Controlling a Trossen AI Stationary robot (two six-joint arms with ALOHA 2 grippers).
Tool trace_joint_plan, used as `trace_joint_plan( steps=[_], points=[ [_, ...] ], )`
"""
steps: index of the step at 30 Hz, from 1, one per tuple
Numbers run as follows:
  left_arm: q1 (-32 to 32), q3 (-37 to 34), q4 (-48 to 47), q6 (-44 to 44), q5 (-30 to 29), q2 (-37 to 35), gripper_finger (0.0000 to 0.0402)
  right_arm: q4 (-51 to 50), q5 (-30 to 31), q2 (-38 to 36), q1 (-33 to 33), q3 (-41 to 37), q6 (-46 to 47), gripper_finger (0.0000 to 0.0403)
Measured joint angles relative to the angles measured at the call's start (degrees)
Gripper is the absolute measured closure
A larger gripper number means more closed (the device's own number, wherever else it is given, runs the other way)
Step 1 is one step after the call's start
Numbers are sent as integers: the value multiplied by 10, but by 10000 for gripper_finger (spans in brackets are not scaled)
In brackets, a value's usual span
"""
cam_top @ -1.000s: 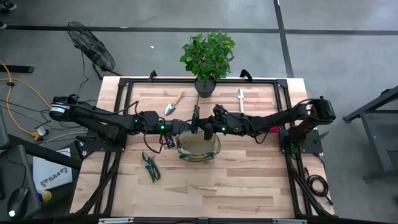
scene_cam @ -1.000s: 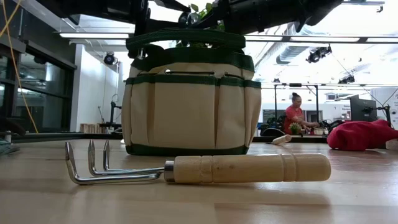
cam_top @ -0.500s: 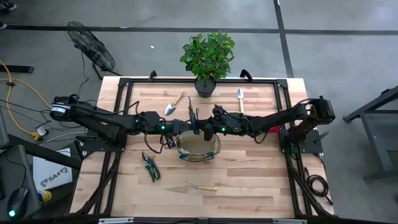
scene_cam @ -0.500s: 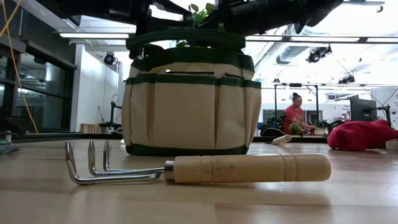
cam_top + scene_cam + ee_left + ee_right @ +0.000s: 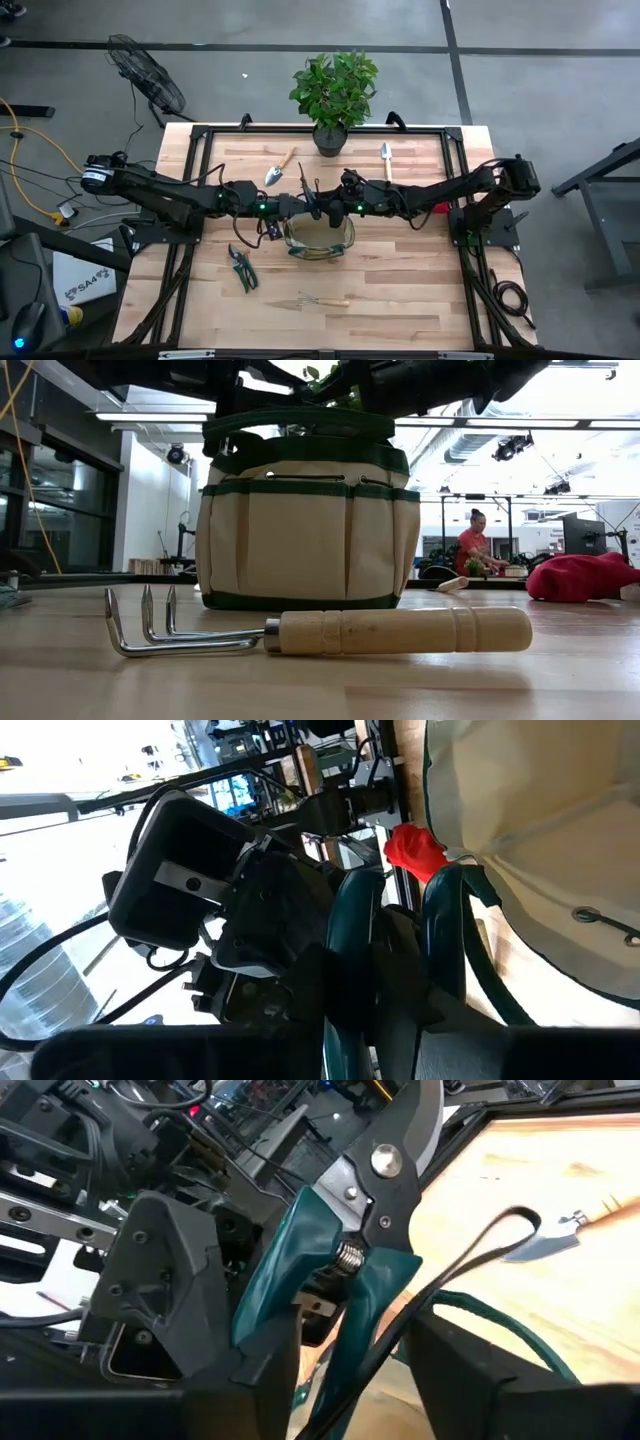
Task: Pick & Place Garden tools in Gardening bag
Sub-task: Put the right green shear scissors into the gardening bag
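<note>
Dark pruning shears (image 5: 306,192) with teal handles hang above the tan, green-trimmed gardening bag (image 5: 319,237), between my two grippers. My left gripper (image 5: 296,205) comes from the table's left and is shut on them. My right gripper (image 5: 370,1375) comes from the right and is open, its fingers apart on either side of the handles. On the table lie two trowels (image 5: 279,167) (image 5: 386,160), a second pair of shears (image 5: 241,266), a hand fork (image 5: 320,632) and a red bundle (image 5: 580,578). My left gripper holds the shears by their teal handles (image 5: 350,950), below the pivot, reaching in about level from the table's left. The shears stand blades up, leaning toward the left arm, clear of the bag. My right gripper's fingers flank the handles (image 5: 372,1295); whether they touch I cannot tell.
A potted green plant (image 5: 333,90) stands at the table's far edge behind the bag. The bag's thin loop handle (image 5: 470,1260) rises just below the shears. The near half of the table holds only the fork and the second shears.
The shears' blade tip has swung toward the table's left, from upright to leaning, while the handles stayed between the grippers. Both arms have kept their places above the bag.
</note>
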Motion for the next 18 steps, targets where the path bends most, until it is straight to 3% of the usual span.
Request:
trace_joint_plan(
  steps=[11, 18],
  points=[
    [-4, -1, -1, -1, -55, -12, 356, -58, -2, -33, 0, 1, -19, 206],
    [-3, -1, -39, -101, -114, -75, 356, -112, -17, -92, 1, 1, -60, 205]
  ],
)
